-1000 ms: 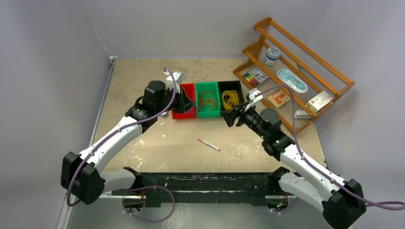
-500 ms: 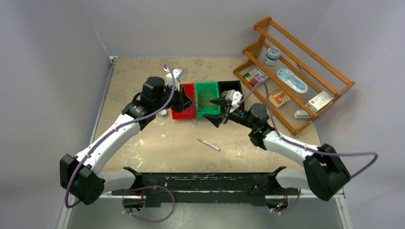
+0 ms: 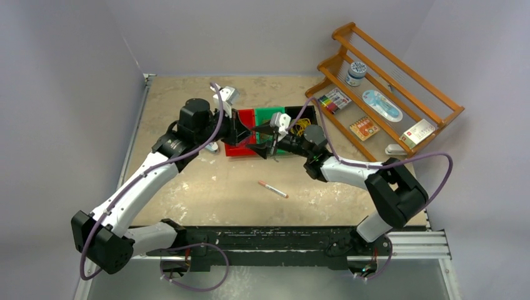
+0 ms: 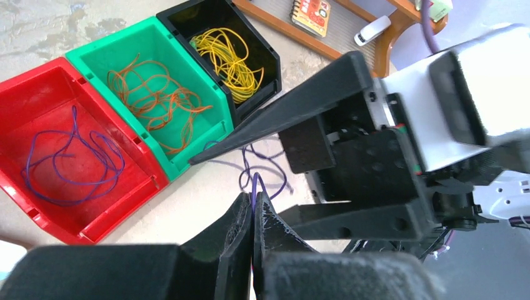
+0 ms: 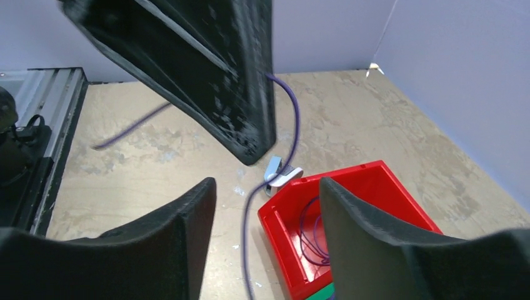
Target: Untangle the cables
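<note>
My left gripper (image 4: 253, 199) is shut on a thin purple cable (image 4: 254, 182), just in front of the bins. The cable's loose end hangs in loops above the table below it. My right gripper (image 5: 267, 184) is open and faces the left gripper's fingers (image 5: 219, 81). The same cable (image 5: 244, 250) hangs down between the right jaws without touching either one. More cables lie sorted in three bins: purple in the red bin (image 4: 37, 87), orange in the green bin (image 4: 100, 53), yellow in the black bin (image 4: 265, 56). From above, the left gripper (image 3: 249, 133) and right gripper (image 3: 259, 139) nearly meet.
A red-and-white pen (image 3: 273, 189) lies on the table nearer the arm bases. A small white clip (image 5: 278, 175) sits by the red bin's corner. A wooden rack (image 3: 437, 122) holding small items stands at the right. A metal rail (image 3: 275, 240) runs along the near edge.
My right arm has swung left from the black bin, past the green one, up to the left gripper. The left gripper has stayed shut on the purple cable and shifted slightly left.
</note>
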Available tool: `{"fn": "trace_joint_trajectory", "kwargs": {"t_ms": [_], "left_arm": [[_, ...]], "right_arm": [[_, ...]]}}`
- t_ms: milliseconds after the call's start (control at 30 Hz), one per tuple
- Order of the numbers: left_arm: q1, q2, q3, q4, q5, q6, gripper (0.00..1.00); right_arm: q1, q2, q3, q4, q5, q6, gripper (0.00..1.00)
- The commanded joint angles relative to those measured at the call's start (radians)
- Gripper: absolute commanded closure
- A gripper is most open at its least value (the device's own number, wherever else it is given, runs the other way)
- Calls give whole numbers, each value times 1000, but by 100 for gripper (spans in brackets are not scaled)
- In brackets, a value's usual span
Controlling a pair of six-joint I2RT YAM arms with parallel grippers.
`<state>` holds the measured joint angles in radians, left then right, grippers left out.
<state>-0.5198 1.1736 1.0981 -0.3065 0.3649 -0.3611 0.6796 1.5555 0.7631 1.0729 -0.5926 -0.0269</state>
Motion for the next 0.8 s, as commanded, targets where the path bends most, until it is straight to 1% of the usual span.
{"fn": "trace_joint_trajectory", "kwargs": {"t_ms": [0,67,133,200,267,467,767], "left_arm": [[-5,-47,71,5,28,29,100],[-5,-55,86,6,43,25,100],[-5,-62,103,5,55,15,100],[-5,-70,126,-1,51,10,100],[-5,-73,149,-13,44,10,100],[-5,-71,215,-25,17,9,100],[-5,-39,337,-13,-3,-1,100]], "right_arm": [[-2,20,63,38,37,1,43],[-1,26,64,20,43,40,53],[-2,20,57,5,78,46,63],[-2,16,48,1,96,57,72],[-1,13,40,-11,97,73,77],[-2,8,-6,-15,109,116,84],[-2,-12,-103,13,128,181,90]]}}
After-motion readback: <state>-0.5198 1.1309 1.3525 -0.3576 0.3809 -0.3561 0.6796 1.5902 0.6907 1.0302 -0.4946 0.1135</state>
